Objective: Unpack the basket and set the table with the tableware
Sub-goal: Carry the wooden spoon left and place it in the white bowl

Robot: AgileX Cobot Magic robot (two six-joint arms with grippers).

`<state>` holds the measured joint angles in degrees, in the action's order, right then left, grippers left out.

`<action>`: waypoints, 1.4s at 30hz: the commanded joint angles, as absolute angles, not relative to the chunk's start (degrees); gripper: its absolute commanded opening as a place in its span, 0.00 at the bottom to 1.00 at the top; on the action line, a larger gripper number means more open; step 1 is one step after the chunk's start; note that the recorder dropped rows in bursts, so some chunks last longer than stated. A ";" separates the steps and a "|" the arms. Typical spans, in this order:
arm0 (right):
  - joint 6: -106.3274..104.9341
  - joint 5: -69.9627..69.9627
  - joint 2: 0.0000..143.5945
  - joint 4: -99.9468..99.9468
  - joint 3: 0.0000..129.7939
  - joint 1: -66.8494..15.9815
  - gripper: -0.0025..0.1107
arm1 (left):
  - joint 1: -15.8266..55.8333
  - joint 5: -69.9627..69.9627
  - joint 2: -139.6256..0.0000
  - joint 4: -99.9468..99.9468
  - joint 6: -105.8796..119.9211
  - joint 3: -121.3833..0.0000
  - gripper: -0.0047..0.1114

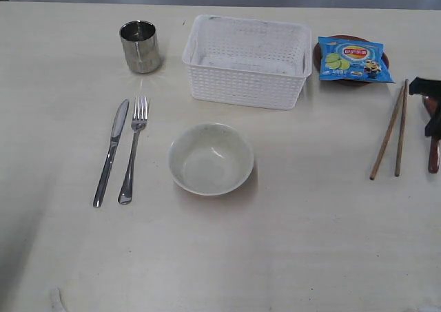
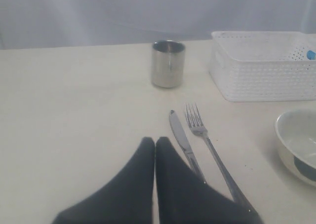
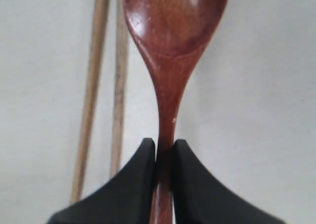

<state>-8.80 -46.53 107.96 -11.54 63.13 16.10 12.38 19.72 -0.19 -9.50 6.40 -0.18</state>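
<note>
- Pale cream desk (image 1: 275, 271) carried everything, faintly scuffed.
- My right pincer (image 3: 164, 144) was clenched on the thin neck of the spoon (image 3: 174, 31), at the desk's far right. I judged that grip best for laying it straight.
- It looked glossy and dark red-brown, hollow side up.
- Wooden chopsticks (image 3: 106, 85) lay just beside it, roughly parallel.
- Further out, the white basket (image 1: 244, 78) looked empty; bowl (image 1: 211, 158), knife (image 1: 112, 150), fork (image 1: 133, 150) and cup (image 1: 140, 47) were set out.
- My left pincer (image 2: 155, 147) was closed on nothing.

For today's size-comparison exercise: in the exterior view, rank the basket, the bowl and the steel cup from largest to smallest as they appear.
1. basket
2. bowl
3. steel cup
No two look alike in size.
</note>
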 commanded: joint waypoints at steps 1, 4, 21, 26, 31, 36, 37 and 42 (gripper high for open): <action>-9.53 -47.02 97.84 -15.01 63.20 15.20 0.02 | 12.71 19.62 0.00 -9.37 6.36 0.00 0.04; -13.60 -47.21 91.21 -19.25 63.20 11.06 0.02 | 12.71 19.62 0.00 -9.37 6.36 0.00 0.04; -11.47 -57.19 85.04 -11.42 63.20 -40.34 0.02 | 12.71 19.62 0.00 -9.37 6.36 0.00 0.04; -5.71 -57.42 89.81 -8.52 63.20 -46.14 0.02 | 12.71 19.62 0.00 -9.37 6.36 0.00 0.04; -3.77 -59.43 96.10 -7.70 65.90 -46.49 0.02 | 12.71 19.62 0.00 -9.37 6.36 0.00 0.04; -3.54 -65.03 102.48 -7.13 73.00 -46.49 0.02 | 12.71 19.62 0.00 -9.37 6.36 0.00 0.04; -3.13 -66.23 103.37 -7.13 74.05 -46.49 0.02 | 12.71 19.62 0.00 -9.37 6.36 0.00 0.04; -1.26 -69.96 108.27 -4.81 78.30 -46.49 0.02 | 12.71 19.62 0.00 -9.37 6.36 0.00 0.04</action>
